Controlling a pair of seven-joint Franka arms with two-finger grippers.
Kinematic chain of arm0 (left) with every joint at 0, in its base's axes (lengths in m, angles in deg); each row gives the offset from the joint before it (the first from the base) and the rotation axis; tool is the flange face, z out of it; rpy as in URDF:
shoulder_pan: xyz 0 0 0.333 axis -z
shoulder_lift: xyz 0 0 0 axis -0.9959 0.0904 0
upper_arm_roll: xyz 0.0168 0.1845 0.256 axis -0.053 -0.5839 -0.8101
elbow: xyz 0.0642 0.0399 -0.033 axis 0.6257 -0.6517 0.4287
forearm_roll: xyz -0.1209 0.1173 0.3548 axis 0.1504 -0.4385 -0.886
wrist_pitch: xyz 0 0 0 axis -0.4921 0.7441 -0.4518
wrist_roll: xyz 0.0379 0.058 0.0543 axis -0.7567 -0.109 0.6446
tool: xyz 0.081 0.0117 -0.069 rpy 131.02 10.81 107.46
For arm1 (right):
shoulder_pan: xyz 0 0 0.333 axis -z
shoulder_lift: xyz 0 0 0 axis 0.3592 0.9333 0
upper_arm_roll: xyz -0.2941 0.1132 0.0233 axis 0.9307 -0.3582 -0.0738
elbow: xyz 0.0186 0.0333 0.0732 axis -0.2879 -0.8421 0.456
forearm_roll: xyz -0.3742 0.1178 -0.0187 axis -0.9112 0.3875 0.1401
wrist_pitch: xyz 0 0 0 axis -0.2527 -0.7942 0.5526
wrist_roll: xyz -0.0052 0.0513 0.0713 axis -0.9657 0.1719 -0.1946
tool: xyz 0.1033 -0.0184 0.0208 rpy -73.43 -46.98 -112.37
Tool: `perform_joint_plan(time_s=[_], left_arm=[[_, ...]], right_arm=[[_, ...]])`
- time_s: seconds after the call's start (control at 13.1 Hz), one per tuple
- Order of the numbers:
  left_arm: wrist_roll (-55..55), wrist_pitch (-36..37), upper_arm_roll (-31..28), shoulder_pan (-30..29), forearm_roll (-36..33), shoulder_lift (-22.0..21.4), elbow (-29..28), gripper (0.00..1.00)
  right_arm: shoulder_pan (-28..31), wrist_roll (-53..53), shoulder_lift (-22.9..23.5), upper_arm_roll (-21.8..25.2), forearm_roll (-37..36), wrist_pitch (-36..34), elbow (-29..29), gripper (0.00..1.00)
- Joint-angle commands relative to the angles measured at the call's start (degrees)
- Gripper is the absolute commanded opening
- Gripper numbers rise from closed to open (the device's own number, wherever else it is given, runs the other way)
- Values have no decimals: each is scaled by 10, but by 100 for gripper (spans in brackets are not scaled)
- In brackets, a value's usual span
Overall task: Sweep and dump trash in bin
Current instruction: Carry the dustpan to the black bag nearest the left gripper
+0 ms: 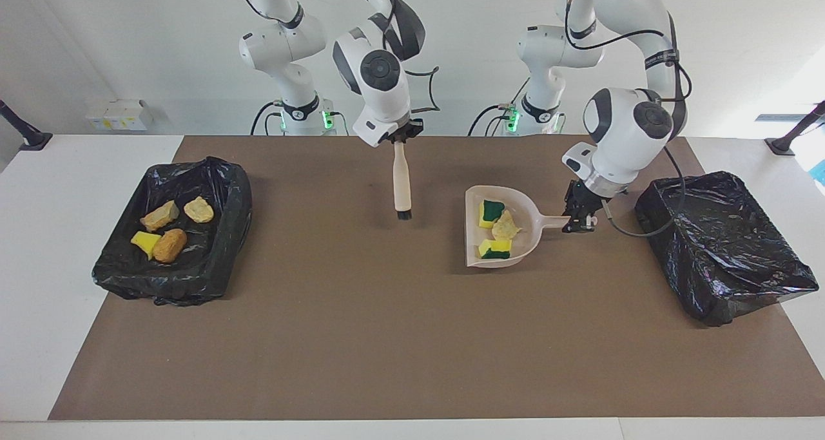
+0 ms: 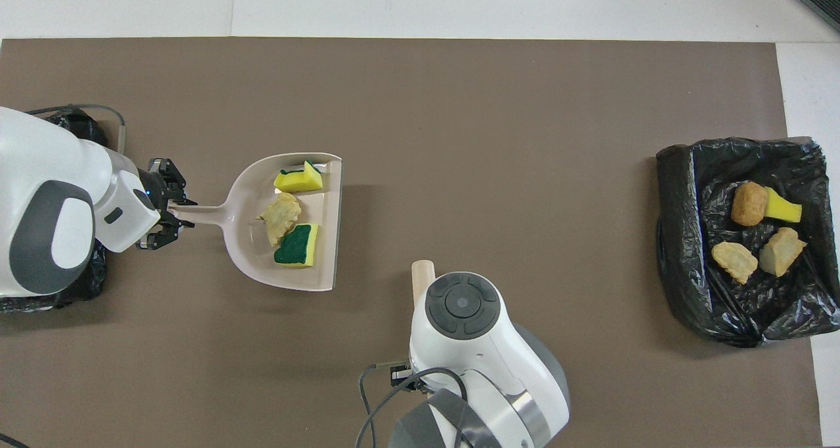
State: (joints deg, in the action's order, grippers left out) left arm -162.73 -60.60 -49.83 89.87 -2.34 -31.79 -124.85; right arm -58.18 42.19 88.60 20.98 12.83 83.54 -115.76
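Observation:
My left gripper point(image 1: 578, 220) is shut on the handle of the beige dustpan point(image 1: 523, 235) and holds it above the mat, beside the empty black-lined bin point(image 1: 722, 247) at the left arm's end. In the pan lie two yellow, green-backed sponge scraps point(image 2: 298, 178) point(image 2: 296, 246) and a tan lump point(image 2: 281, 215). My right gripper point(image 1: 401, 138) is shut on the brush point(image 1: 402, 182), which hangs bristles down over the mat's middle. In the overhead view the right arm hides all but the brush's end point(image 2: 422, 274).
A second black-lined bin point(image 1: 174, 234) at the right arm's end holds several scraps, tan lumps and a yellow wedge point(image 2: 784, 206). The brown mat point(image 1: 361, 337) covers the table. In the overhead view my left arm covers most of the empty bin point(image 2: 72, 123).

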Motion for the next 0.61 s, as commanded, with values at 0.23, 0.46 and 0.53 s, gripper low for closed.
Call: perform_joint_plan(time_s=[0.23, 0.46, 0.53], left_arm=[[-37, 76, 3, -106, -69, 6, 90, 0], [-118, 66, 3, -175, -82, 7, 97, 0], [-144, 64, 3, -195, -93, 9, 103, 0]], right_arm=[[-15, -6, 6, 0, 12, 41, -43, 0], [-15, -11, 5, -1, 4, 54, -51, 0], [-15, -12, 7, -1, 4, 70, -55, 0]])
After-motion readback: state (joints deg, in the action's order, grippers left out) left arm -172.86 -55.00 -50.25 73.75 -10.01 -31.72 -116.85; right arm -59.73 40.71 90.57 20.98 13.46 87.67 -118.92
